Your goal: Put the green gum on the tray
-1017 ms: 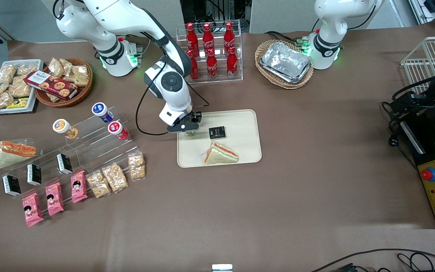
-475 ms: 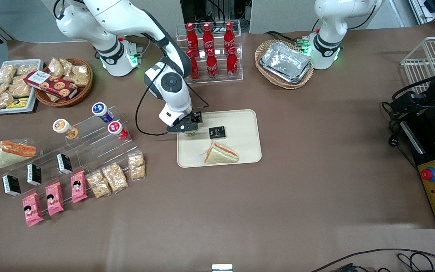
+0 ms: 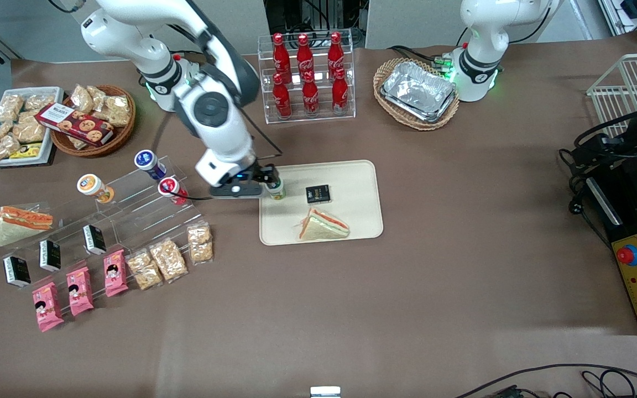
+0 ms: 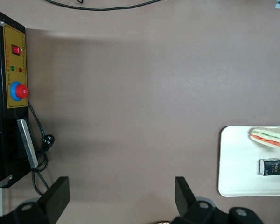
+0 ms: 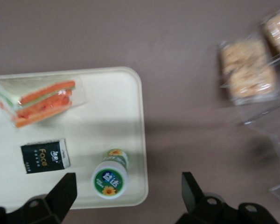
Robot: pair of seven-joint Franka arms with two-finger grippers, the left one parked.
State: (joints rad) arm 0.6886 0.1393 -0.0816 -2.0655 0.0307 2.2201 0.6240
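Note:
The green gum [image 3: 275, 189] stands upright on the cream tray [image 3: 360, 182], close to the tray's edge toward the working arm's end. In the right wrist view the gum [image 5: 111, 176] shows its white lid with a green label, on the tray [image 5: 126, 107]. My gripper [image 3: 256, 185] is open and empty, raised above the tray's edge beside the gum, with its fingers [image 5: 60, 196] spread wide apart and touching nothing.
A wrapped sandwich [image 3: 323, 225] and a small black box [image 3: 317, 193] lie on the tray. An acrylic stand with orange [image 3: 93, 187], blue [image 3: 149, 162] and red [image 3: 172, 189] canisters is toward the working arm's end. Cola bottles [image 3: 307, 83] stand farther from the camera.
My gripper has let go of the green gum, risen and moved off toward the working arm's end. The gum now stands free on the tray.

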